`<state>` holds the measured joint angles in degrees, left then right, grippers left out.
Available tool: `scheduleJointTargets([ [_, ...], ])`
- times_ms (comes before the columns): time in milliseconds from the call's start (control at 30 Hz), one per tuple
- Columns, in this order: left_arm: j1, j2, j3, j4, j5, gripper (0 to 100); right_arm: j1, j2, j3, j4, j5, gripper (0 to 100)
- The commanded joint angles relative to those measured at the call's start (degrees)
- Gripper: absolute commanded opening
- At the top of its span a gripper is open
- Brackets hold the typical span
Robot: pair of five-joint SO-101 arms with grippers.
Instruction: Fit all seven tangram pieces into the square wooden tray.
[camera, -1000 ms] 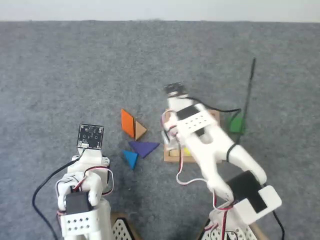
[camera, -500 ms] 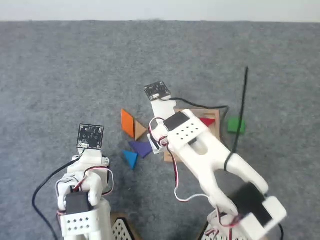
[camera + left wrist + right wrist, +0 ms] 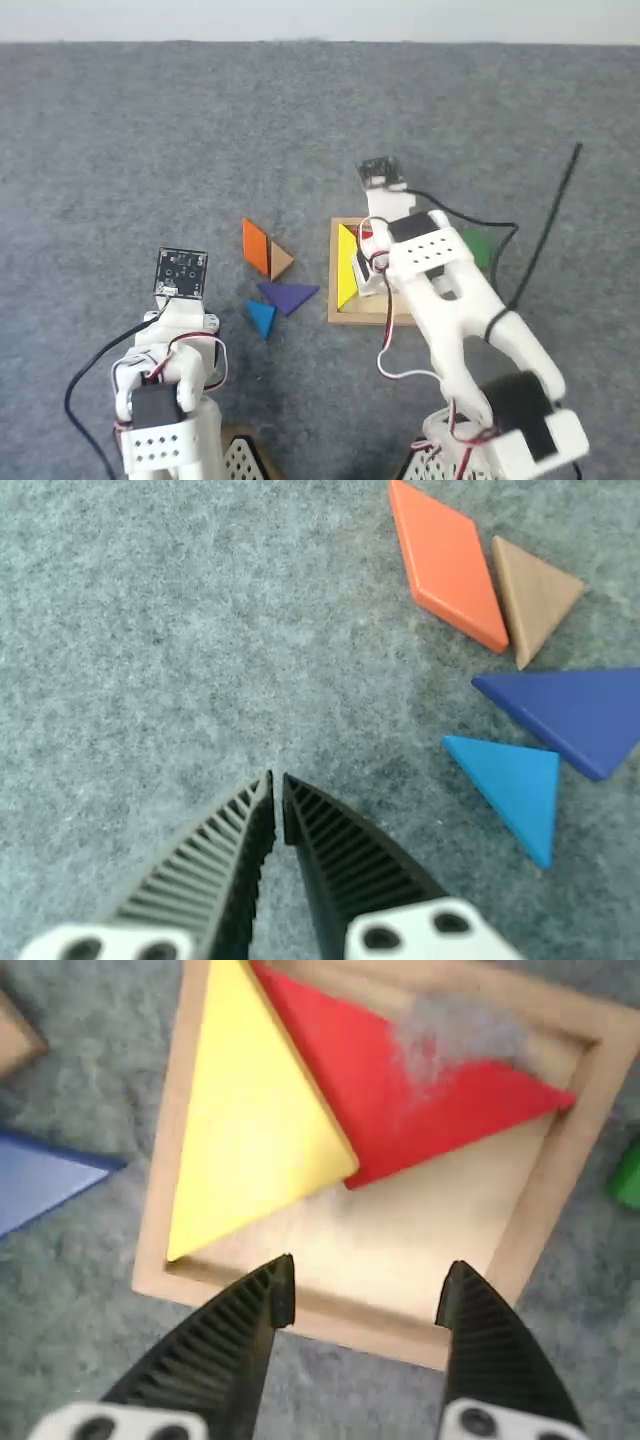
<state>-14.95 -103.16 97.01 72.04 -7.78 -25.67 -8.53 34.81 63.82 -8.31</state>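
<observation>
R gripper point(image 3: 370, 1275) spread above tray point(image 3: 575, 1160); yellow triangle point(image 3: 250, 1130) & red triangle point(image 3: 400, 1090) inside.
Orange pc point(image 3: 255, 245), tan pc point(image 3: 281, 261), purple pc point(image 3: 288, 296), blue pc point(image 3: 262, 317) at tray's 9 o'clock; L gripper point(image 3: 277, 785) pressed together near them; green pc point(image 3: 478, 247), likely square, at 3.

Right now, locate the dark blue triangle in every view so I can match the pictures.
High view: the dark blue triangle lies on the carpet, between the light blue triangle and the wooden tray.
Left wrist view: it sits between the tan triangle and the light blue triangle.
Right wrist view: its tip lies outside the tray, on the yellow triangle side.
Shared landmark: the tan triangle beside it.
</observation>
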Motion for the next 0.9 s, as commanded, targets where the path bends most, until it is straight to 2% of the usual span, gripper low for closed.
scheduleJointTargets([
  [0, 0.0, -0.7, -0.5, 0.3, -0.4, 2, 1.0, 2.9, -0.3, -5.2, 0.9, 24.0],
  [133, 0.0, -0.7, -0.5, 0.3, -0.4, 2, 1.2, 7.0, -0.4, -9.2, 1.0, 24.0],
  [467, 0.0, -0.7, -0.5, 0.3, -0.4, 2, 10.0, 15.1, -10.5, -11.3, 1.0, 23.9],
  [767, 0.0, -0.7, -0.5, 0.3, -0.4, 2, 10.7, 15.6, -14.7, -11.0, 1.0, 23.9],
  [867, 0.0, -0.7, -0.5, 0.3, -0.4, 2, 10.3, 15.4, -14.9, -7.3, 1.0, 23.9],
])
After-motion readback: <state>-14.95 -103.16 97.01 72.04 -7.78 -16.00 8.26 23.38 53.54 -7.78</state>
